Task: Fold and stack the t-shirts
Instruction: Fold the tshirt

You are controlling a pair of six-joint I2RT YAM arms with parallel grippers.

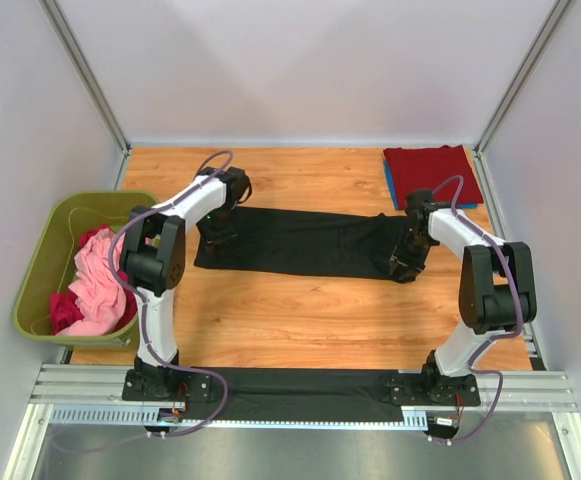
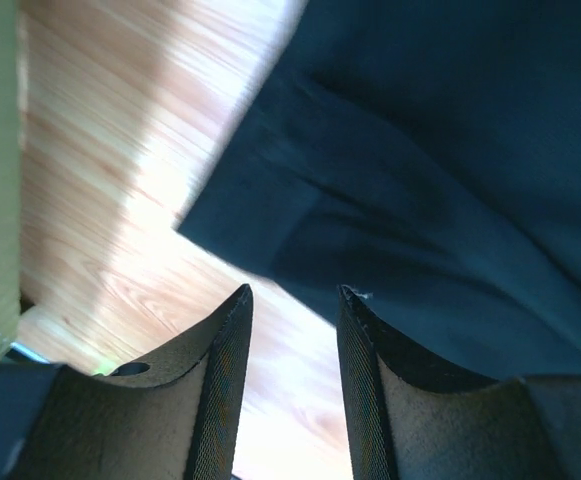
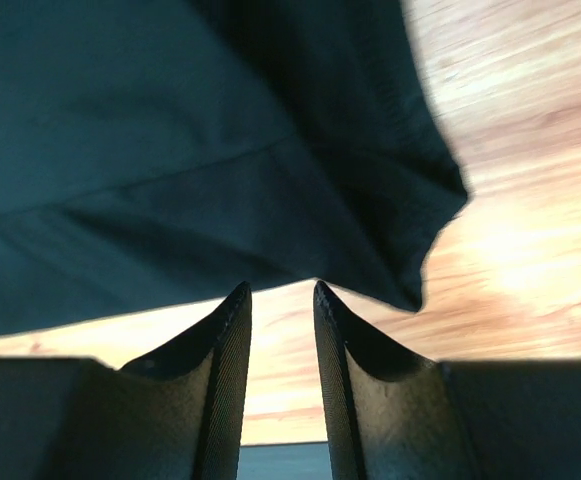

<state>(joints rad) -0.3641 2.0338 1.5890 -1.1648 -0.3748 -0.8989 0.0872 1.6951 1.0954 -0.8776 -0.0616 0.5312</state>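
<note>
A black t-shirt (image 1: 305, 243) lies as a long folded strip across the middle of the table. My left gripper (image 1: 217, 232) is at its left end, open, with only table between the jaws; the shirt's corner (image 2: 270, 200) lies just ahead of it. My right gripper (image 1: 406, 260) is at the strip's right end, open, with the cloth edge (image 3: 300, 180) just beyond its tips. A folded dark red t-shirt (image 1: 430, 168) lies on a blue one (image 1: 390, 182) at the back right. Pink (image 1: 98, 285) and magenta (image 1: 65, 310) shirts are in the bin.
An olive-green plastic bin (image 1: 55, 235) stands on the table's left end. Grey walls close in the left, back and right. A black mat (image 1: 300, 385) and metal rails run along the near edge by the arm bases.
</note>
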